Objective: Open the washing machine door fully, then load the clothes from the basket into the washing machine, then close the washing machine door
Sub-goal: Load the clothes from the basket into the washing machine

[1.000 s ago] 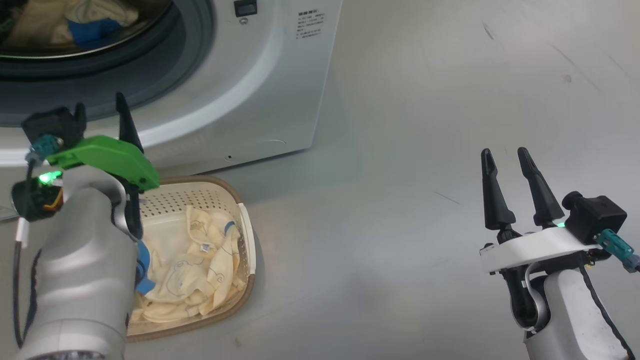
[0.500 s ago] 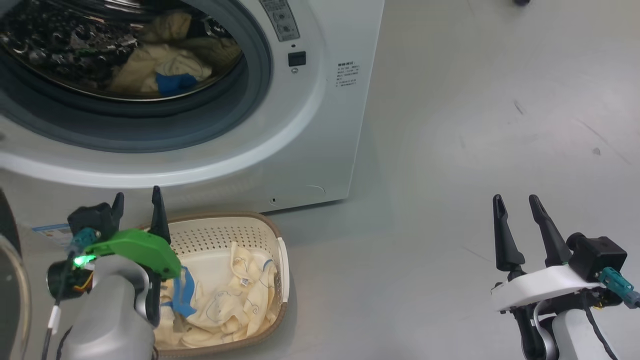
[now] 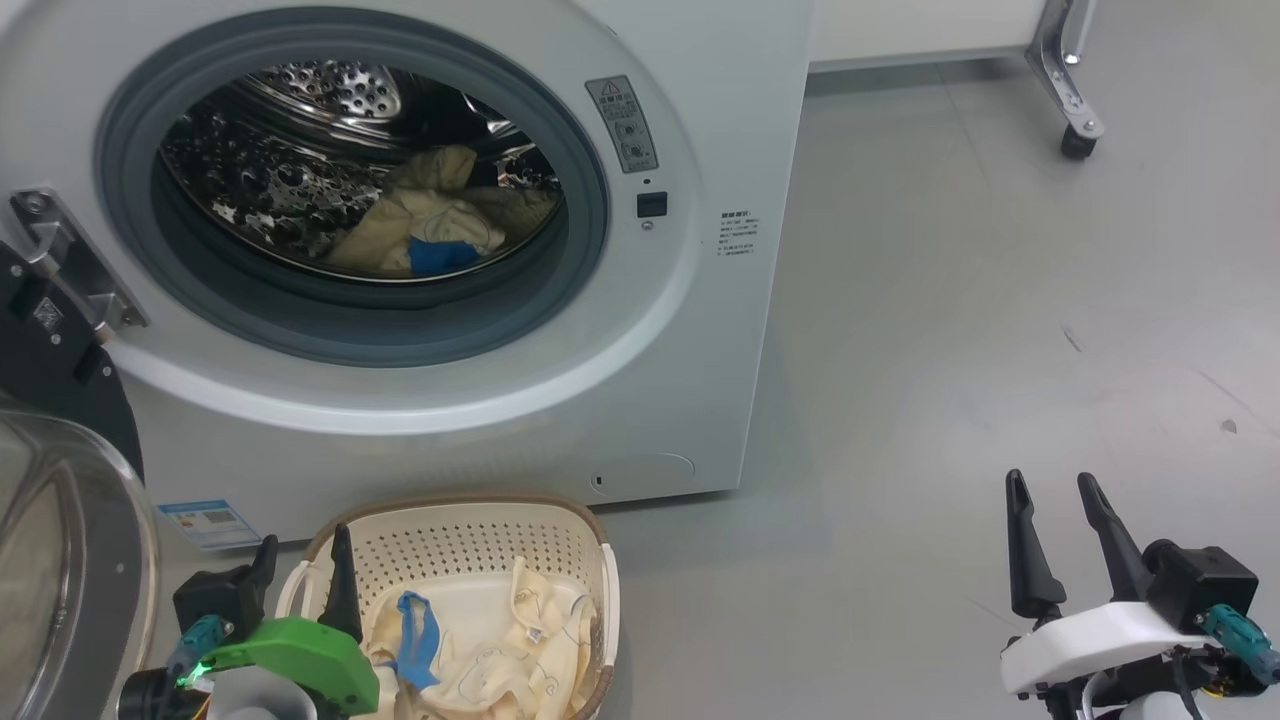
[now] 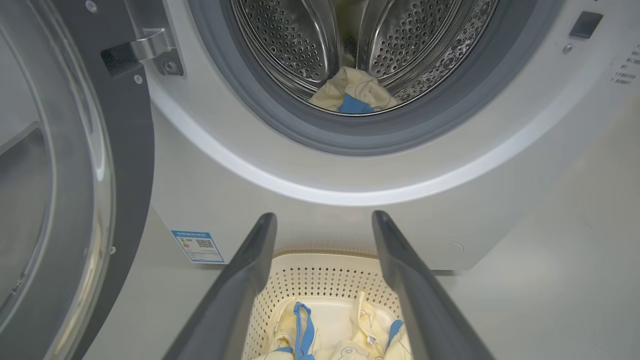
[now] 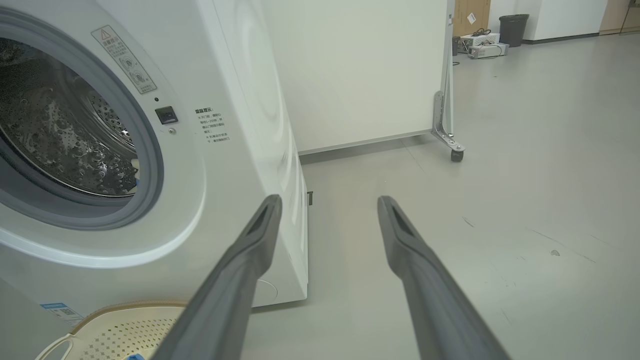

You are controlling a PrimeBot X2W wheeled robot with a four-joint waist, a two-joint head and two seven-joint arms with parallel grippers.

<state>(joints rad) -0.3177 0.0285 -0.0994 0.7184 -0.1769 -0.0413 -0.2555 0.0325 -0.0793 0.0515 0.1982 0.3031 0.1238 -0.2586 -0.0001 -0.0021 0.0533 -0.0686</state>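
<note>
Left gripper [image 3: 303,540] wide, empty, over the one basket [image 3: 470,550] (clothes [image 3: 500,640] just right of its fingers); right gripper [image 3: 1050,480] wide, empty, well apart. More clothes inside the one washing machine [image 3: 700,350]; washing machine door [image 3: 60,560] stands open.

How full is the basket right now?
Not empty: cream clothes with blue trim lie in the basket, bunched loosely. More of them sit inside the washing machine.
</note>
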